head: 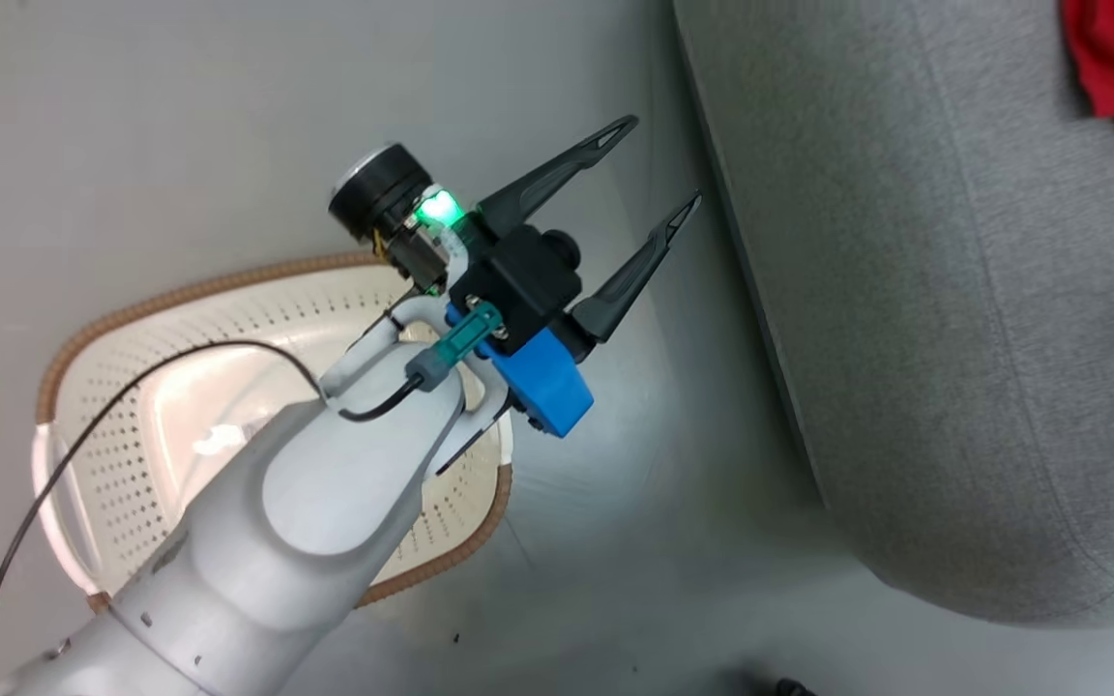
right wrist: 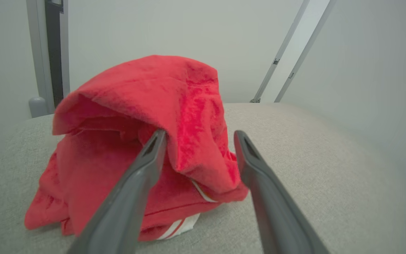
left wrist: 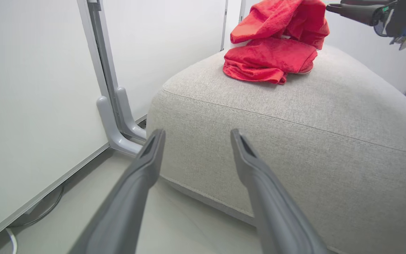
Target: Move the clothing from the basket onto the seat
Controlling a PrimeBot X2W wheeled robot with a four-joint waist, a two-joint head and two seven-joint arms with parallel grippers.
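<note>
Evidently the release step: bright red soft fabric clothing (right wrist: pixel 118 106) lies heaped on top of the large light grey upholstered seat (right wrist: pixel 312 158). The right gripper (right wrist: pixel 197 134) has its jaws apart just short of the clothing. The left gripper (head: pixel 663 159), jaws apart too, hangs between the cream perforated plastic basket (head: pixel 180 290) and the seat. Next, the right should lift clear without snagging.

The clothing (right wrist: pixel 189 106) is soft, plush, matt red cloth, the seat (left wrist: pixel 294 134) is coarse-woven matt grey fabric, and the basket (head: pixel 112 425) is smooth, slightly glossy perforated plastic with a brown woven-look rim.
</note>
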